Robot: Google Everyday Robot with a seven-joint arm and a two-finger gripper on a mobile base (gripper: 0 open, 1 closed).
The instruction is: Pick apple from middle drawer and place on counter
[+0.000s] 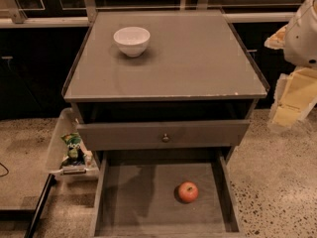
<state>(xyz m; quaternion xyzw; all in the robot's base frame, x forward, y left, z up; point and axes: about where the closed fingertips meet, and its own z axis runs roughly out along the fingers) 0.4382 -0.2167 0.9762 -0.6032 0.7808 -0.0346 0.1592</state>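
The small red apple [188, 192] lies on the floor of the middle drawer [143, 202], right of its centre. The drawer is pulled fully out at the bottom of the camera view. The grey counter [188, 63] is the flat cabinet top above it, with a chipped pale front edge. My gripper [292, 97] hangs at the far right edge, beside the counter's right front corner, under the white arm housing [303, 31]. It is well above and to the right of the apple and holds nothing that I can see.
A white bowl [132, 40] stands on the counter's back left. The top drawer front with a small round knob [165, 137] juts out slightly over the back of the open drawer. A clear bin [58, 148] holding a green snack bag [73, 150] sits on the floor at the left.
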